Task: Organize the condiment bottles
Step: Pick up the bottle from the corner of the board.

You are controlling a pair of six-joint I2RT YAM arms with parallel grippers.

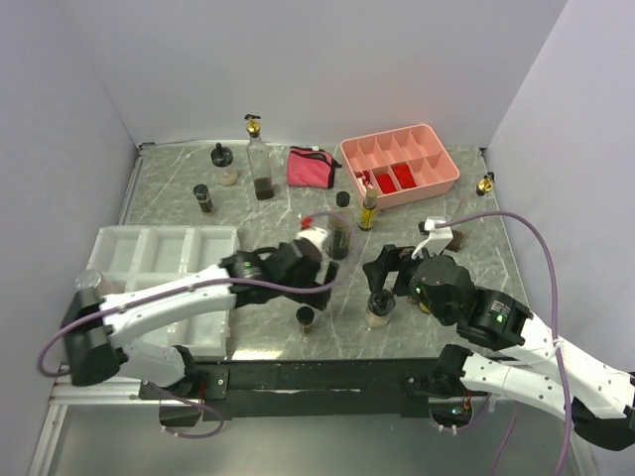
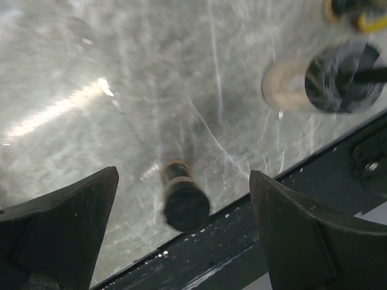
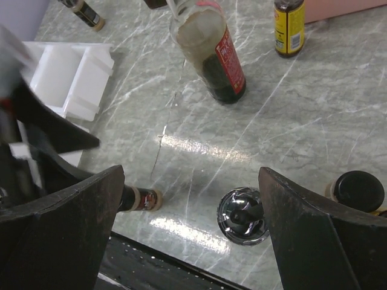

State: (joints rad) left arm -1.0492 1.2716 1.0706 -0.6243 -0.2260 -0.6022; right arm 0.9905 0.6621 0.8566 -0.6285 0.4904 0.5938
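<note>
My left gripper (image 1: 316, 260) is open and empty, hovering above a small black-lidded spice jar (image 1: 307, 318), which shows between its fingers in the left wrist view (image 2: 184, 204). My right gripper (image 1: 382, 270) is open and empty over a silver-topped bottle (image 1: 378, 309), which sits near its right finger in the right wrist view (image 3: 242, 215). A red-labelled bottle of dark liquid (image 1: 337, 238) stands beside the left gripper. A tall clear bottle (image 1: 261, 164), a black-topped bottle (image 1: 225, 166), a small jar (image 1: 203, 199) and a yellow bottle (image 1: 368, 210) stand further back.
A white compartment tray (image 1: 159, 260) lies at the left. A pink tray (image 1: 437, 169) with red items and a pink pouch (image 1: 311, 167) are at the back. A small gold-topped bottle (image 1: 485, 183) stands far right. The table's front edge (image 2: 254, 235) runs just below both grippers.
</note>
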